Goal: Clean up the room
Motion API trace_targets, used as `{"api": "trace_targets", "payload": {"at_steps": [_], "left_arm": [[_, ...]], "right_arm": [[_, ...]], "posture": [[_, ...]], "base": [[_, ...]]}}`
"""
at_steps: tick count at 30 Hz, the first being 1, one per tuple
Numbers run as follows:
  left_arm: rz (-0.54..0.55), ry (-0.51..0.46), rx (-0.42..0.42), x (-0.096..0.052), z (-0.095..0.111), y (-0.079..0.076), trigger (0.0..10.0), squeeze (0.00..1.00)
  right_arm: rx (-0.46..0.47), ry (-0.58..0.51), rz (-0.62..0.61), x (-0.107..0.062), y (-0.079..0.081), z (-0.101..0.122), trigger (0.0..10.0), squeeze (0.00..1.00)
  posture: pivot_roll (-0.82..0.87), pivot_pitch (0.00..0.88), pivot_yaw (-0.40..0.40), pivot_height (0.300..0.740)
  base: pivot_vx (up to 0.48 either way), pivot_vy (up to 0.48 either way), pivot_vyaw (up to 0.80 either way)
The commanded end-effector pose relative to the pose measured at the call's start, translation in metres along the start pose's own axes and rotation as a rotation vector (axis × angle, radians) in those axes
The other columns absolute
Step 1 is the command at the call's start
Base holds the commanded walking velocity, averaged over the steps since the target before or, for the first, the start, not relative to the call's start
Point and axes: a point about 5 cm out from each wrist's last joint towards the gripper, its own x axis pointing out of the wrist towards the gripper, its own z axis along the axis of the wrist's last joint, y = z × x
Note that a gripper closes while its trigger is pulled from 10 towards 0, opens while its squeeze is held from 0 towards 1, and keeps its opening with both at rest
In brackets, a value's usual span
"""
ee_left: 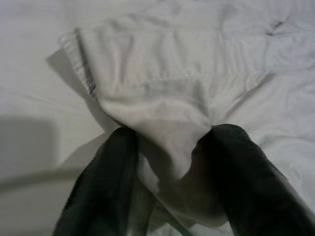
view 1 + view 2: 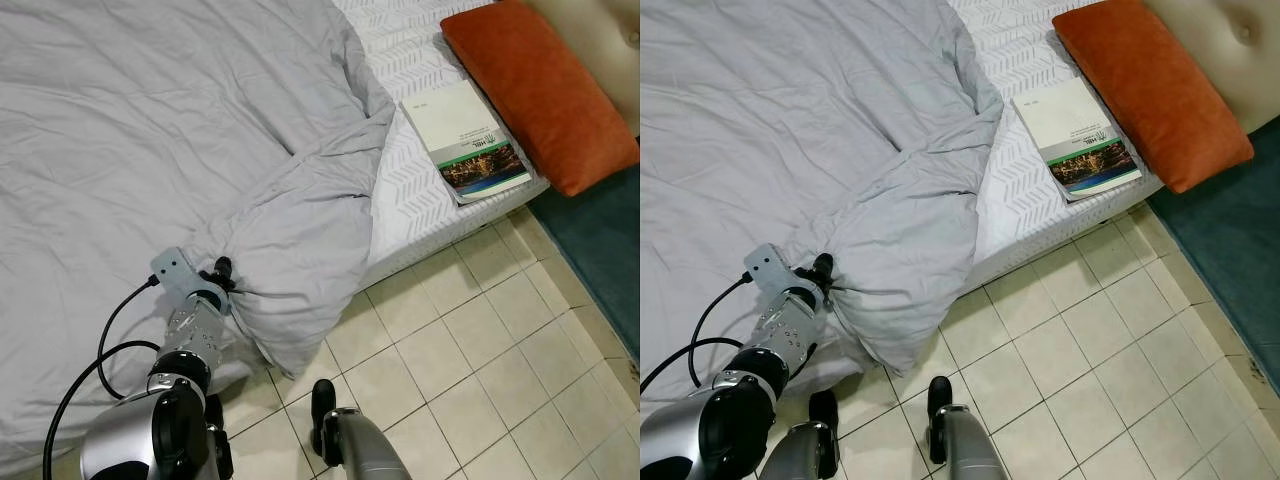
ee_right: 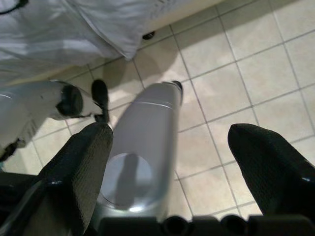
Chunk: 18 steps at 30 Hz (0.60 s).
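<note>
A grey duvet (image 2: 150, 120) covers most of the bed, and its bunched corner (image 2: 290, 270) hangs over the bed's near edge toward the tiled floor. My left gripper (image 2: 222, 272) is shut on a fold of that duvet at the edge; in the left wrist view the pale cloth (image 1: 162, 128) is pinched between the two black fingers (image 1: 108, 182). My right gripper (image 3: 167, 147) hangs open over the floor tiles with nothing between its fingers. A book (image 2: 465, 140) lies on the bare white mattress beside an orange pillow (image 2: 540, 85).
The white patterned mattress (image 2: 410, 190) is uncovered at the right side of the bed. Beige tiled floor (image 2: 480, 350) runs along the bed, and a teal rug (image 2: 600, 240) lies at the far right. My own legs (image 2: 350, 445) stand close to the bed.
</note>
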Motion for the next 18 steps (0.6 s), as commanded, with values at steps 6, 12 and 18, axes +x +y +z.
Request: {"api": "trace_targets", "payload": {"at_steps": [6,12,18], "left_arm": [[-0.057,0.094,0.130,-0.006,-0.028,-0.004,0.0,0.00],[-0.099,0.115,0.355,-0.010,-0.038,0.001,0.0,0.00],[-0.091,0.130,0.381,-0.013,-0.043,0.007,0.0,0.00]], "right_arm": [[0.009,0.032,-0.005,-0.002,0.000,-0.005,10.0,0.00],[0.026,-0.013,0.010,0.020,0.002,-0.006,10.0,0.00],[0.023,-0.033,0.016,0.030,0.000,-0.005,10.0,0.00]], "posture": [[-0.45,0.601,-0.205,0.740],[-0.38,0.562,-0.156,0.740],[-0.37,0.534,-0.149,0.740]], "base": [[0.000,0.000,0.00],[0.000,0.000,0.00],[0.000,0.000,0.00]]}}
